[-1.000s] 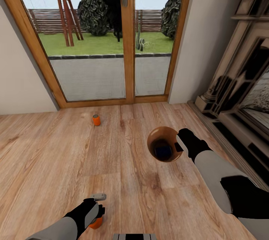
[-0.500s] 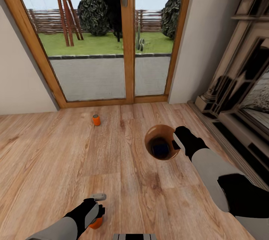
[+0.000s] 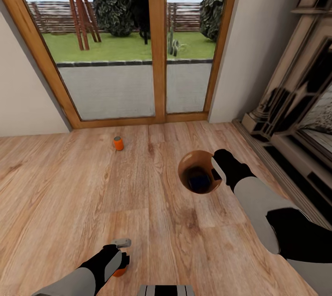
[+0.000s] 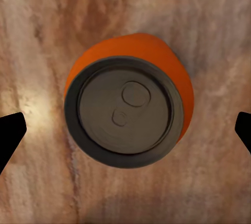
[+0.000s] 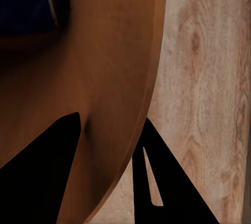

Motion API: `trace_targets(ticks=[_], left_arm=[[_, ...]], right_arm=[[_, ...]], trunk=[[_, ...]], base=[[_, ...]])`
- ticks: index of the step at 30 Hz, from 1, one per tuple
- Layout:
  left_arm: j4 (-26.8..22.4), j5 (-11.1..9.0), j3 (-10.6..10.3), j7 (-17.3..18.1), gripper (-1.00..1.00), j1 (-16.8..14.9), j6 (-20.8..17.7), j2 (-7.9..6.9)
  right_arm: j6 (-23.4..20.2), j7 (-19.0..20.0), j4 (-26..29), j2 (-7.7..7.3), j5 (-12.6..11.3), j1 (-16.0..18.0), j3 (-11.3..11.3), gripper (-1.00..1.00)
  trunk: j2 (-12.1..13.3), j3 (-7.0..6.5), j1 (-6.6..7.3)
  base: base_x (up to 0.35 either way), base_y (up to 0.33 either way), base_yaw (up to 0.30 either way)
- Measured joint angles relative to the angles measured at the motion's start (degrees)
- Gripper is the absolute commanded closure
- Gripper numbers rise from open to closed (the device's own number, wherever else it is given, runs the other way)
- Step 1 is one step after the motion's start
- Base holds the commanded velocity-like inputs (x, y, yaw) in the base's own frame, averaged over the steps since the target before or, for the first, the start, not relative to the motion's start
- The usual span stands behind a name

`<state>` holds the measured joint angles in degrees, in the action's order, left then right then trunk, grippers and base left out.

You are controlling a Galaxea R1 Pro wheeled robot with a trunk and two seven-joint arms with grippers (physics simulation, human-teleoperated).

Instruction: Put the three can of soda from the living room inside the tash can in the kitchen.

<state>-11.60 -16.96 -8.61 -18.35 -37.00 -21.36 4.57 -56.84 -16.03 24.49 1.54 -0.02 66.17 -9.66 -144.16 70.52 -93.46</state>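
Three soda cans and the bin, on the reddish plank floor

An orange can (image 4: 128,101) stands upright between the left gripper's (image 4: 125,135) spread fingers; the right gripper (image 3: 217,167) pinches the orange-brown-lined bin's (image 3: 188,167) rim, blue can (image 3: 200,181) inside; another orange can (image 3: 118,143) stands well beyond both.

Orange soda cans: two, namely the far orange can (image 3: 118,143) standing on the floor near the glass doors and the near orange can (image 3: 121,270) (image 4: 128,97) under the left gripper (image 3: 113,261).
Blue soda cans: one, the blue can (image 3: 200,182) lying inside the bin.
Soda cans in all: three.
Bins: one, the trash can (image 3: 186,167) (image 5: 104,93).
Grippers: two, the left gripper and the right gripper (image 3: 216,169).
Glass door panes: two.
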Motion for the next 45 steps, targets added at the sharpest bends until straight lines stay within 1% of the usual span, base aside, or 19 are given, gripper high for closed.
trace_targets(ticks=[3, 7, 16, 27, 31, 36, 43, 45], left_arm=[[0.0, 0.0, 0.0, 0.0, -1.0, 0.0, 0.0, 0.0], [0.0, 0.0, 0.0, 0.0, -1.0, 0.0, 0.0, 0.0], [0.0, 0.0, 0.0, 0.3, -1.0, 0.0, 0.0, 0.0], [-0.1, 0.0, 0.0, 0.3, -1.0, 0.0, 0.0, 0.0], [0.0, 0.0, 0.0, 0.3, -1.0, 0.0, 0.9, 0.0], [0.0, 0.0, 0.0, 0.3, -1.0, 0.0, 1.1, 0.0], [0.0, 0.0, 0.0, 0.3, -1.0, 0.0, 1.1, 0.02], [0.0, 0.0, 0.0, 0.3, -1.0, 0.0, 1.1, 0.02]], right_arm=[[-0.1, 0.0, -0.1, 0.02, 0.3, 0.0, 0.0, 1.0], [0.0, -0.1, -0.2, 0.01, 0.0, 0.1, -0.1, 1.0], [0.0, -0.1, -0.5, -0.04, 0.0, 0.1, -0.2, 1.0], [0.0, -0.1, -0.7, -0.05, 0.0, 0.1, -0.3, 1.0], [0.0, -0.2, -0.8, -0.05, 0.1, 0.1, -0.3, 1.0], [0.0, -0.2, -0.8, -0.05, 0.0, 0.1, -0.3, 1.0], [0.0, -0.2, -0.8, -0.05, 0.0, 0.1, -0.3, 1.0], [0.0, -0.2, -0.8, -0.04, 0.0, 0.1, -0.4, 1.0]], trunk=[[0.0, 0.0, 0.0], [0.0, 0.0, 0.0], [0.0, 0.0, 0.0], [0.0, 0.0, 0.0], [0.0, 0.0, 0.0], [0.0, 0.0, 0.0], [-0.1, 1.55, -0.19], [-0.1, 1.55, -0.18]], base=[[0.0, 0.0, 0.0], [0.0, 0.0, 0.0], [0.001, 0.0, 0.0], [0.071, 0.036, 0.0], [0.006, 0.003, 0.0], [0.001, 0.001, 0.0], [0.0, 0.0, 0.0], [0.0, 0.0, 0.0]])
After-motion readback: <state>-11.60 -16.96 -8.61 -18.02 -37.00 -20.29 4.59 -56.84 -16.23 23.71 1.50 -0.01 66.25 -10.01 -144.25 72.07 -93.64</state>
